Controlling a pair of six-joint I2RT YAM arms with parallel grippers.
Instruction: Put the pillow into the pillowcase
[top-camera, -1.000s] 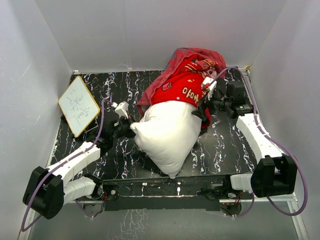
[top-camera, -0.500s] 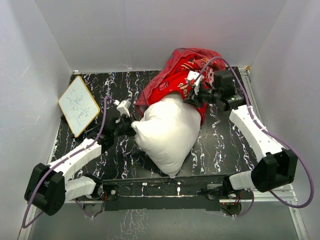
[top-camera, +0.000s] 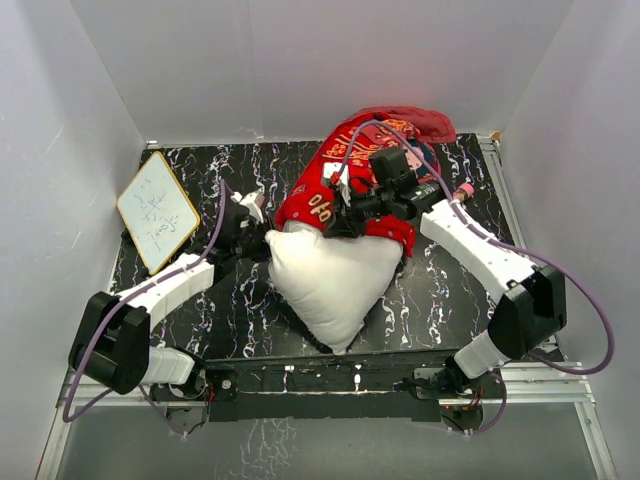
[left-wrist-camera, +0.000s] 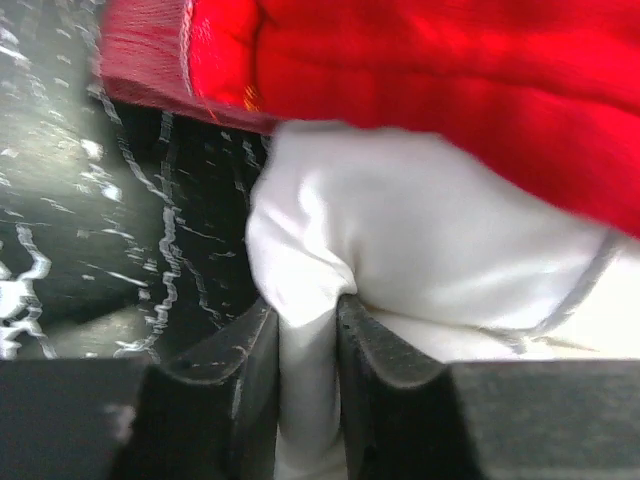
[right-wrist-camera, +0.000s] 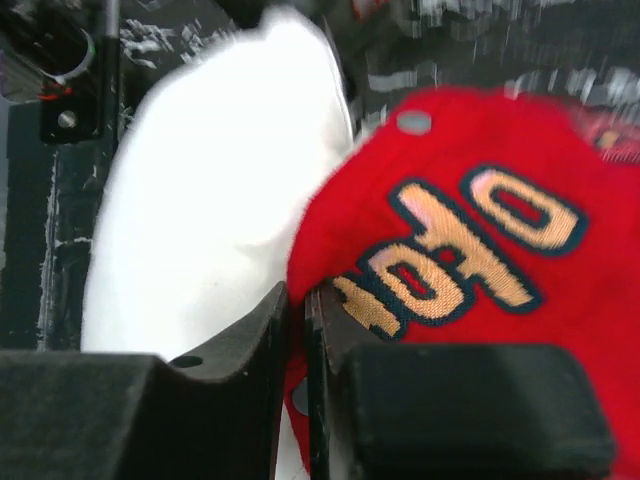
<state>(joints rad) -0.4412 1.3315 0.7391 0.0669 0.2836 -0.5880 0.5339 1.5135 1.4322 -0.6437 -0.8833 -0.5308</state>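
While both my arms stand bolted at the near edge of the table (top-camera: 440, 290), each reaches toward its middle.

Left arm: it runs from the near left corner diagonally far and right, low over the black marbled surface, and ends at the left side of the pillow (top-camera: 335, 285). My left gripper (top-camera: 262, 234) is closed on the pillow. The wrist view shows a fold of white fabric pinched between the two fingers (left-wrist-camera: 390, 360), at the pillow's left corner.

Right arm: it rises from the near right corner, bends at the elbow and reaches far and left, above the pillow's far right part. My right gripper (top-camera: 338, 210) is clamped on the pillowcase (top-camera: 305, 195). The wrist view shows the red cloth's edge caught in the narrow gap between the fingers, with the yellow lettering just right of them.

Pillow: it lies at the table's centre, one pointed corner toward the near edge, its near portion bare white. Its far end is under the red hem and touching it. How deep it sits inside I cannot tell.

Pillowcase: it is bunched over the pillow's far end, the remainder heaped toward the far right. A purple cable (top-camera: 350, 150) arcs above it.

Board (top-camera: 157, 211): wood-framed, white, at the far left, well apart from the pillow.
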